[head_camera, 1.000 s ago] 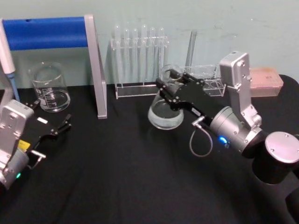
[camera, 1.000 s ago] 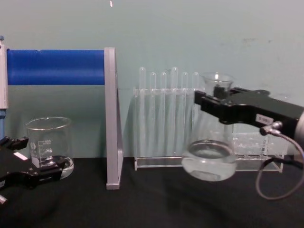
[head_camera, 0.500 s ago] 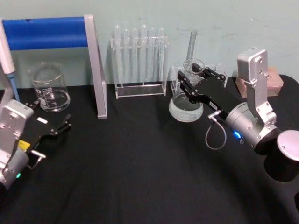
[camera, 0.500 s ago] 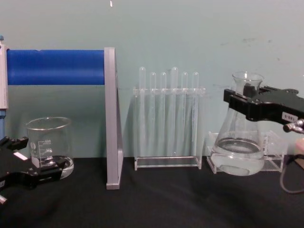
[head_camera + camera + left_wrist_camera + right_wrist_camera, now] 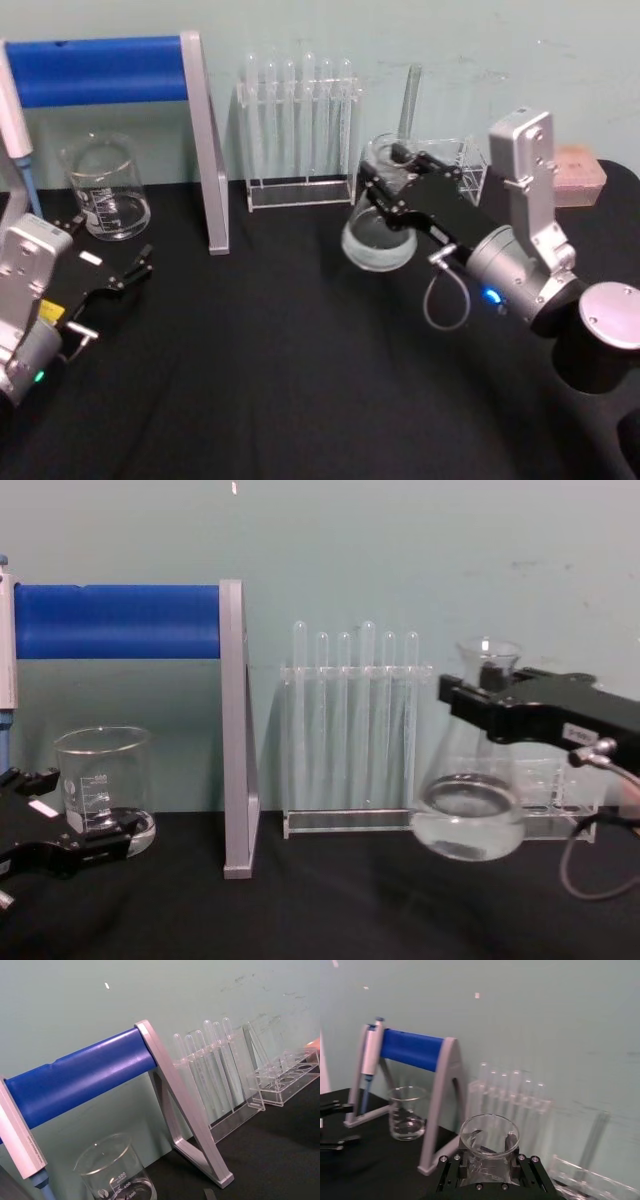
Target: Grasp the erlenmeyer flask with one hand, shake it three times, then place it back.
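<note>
I am clamping my black two-fingered right hand point(image 5: 385, 172) on the clear conical glass flask's point(image 5: 378, 245) neck, holding it off the black surface point(image 5: 280, 350) for shaking, left hand point(image 5: 105, 250) resting near-left, fingers apart.

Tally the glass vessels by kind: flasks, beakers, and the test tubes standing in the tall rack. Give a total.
Erlenmeyer flask, held at the neck by the right gripper: 1
Beaker: 1
Test tubes in the tall rack: 6
Total: 8
</note>
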Controlling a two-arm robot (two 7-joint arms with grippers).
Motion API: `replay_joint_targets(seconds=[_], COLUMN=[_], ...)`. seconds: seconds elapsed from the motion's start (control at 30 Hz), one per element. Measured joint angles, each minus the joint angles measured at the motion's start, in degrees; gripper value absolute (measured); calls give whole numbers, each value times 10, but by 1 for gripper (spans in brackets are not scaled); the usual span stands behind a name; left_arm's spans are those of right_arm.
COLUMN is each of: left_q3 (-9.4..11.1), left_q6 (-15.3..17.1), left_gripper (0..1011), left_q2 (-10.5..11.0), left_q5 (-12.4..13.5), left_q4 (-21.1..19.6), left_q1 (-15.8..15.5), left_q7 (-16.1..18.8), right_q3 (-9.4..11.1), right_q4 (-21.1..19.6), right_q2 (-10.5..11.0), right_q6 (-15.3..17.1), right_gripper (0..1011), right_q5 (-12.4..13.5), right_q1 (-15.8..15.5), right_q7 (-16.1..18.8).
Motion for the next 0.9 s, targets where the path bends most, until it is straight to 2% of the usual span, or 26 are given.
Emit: replay_joint_targets(seconds=[0.4,0.9], left_q3=[0,0], left_q6=[0,0], left_gripper=[1001,1001], left_q2=[0,0], left_q5=[0,0], left_q4=[0,0], left_q1=[0,0], left_q7=[0,0], right_q3=[-44,-97], right_q4=[-14,-31], right_q2=[-3,5], right_q6=[4,3], right_gripper=[450,450], right_q5=[12,42], right_q1=[2,6], right_q7=[45,93])
